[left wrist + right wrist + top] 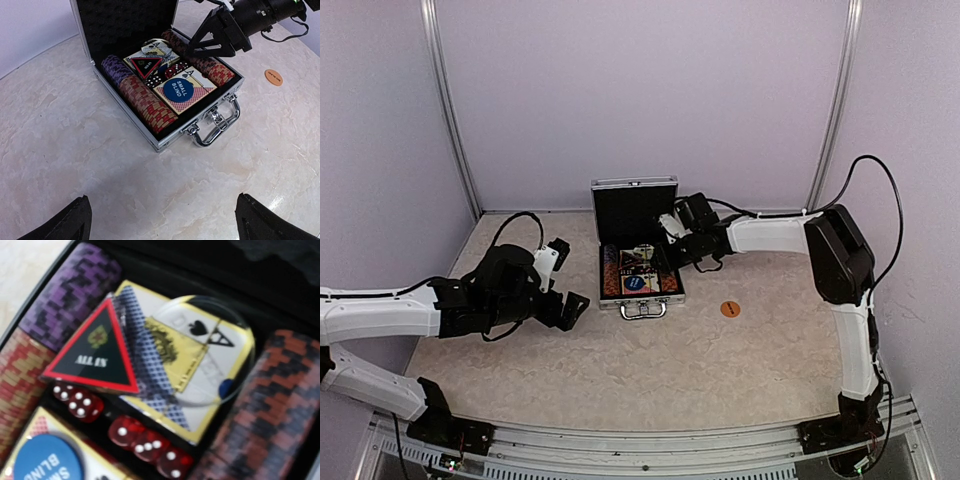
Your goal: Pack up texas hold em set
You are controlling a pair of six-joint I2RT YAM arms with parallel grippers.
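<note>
We see the ribbed aluminium case [638, 270] open mid-table, black foam inside, holding striped chips [147, 102] and a red-edged triangle [95, 350]. Right gripper [192, 46] hovers at its 2 o'clock, jaws unreadable; left gripper [167, 222] at 9 o'clock, fingers spread wide.

The pale marbled surface [620, 370] carries the open silver case [633, 212], its lid upright toward the far wall and its handle toward the near edge, and a round orange button [729, 309] lying flat near the case's right side, apart from it.
</note>
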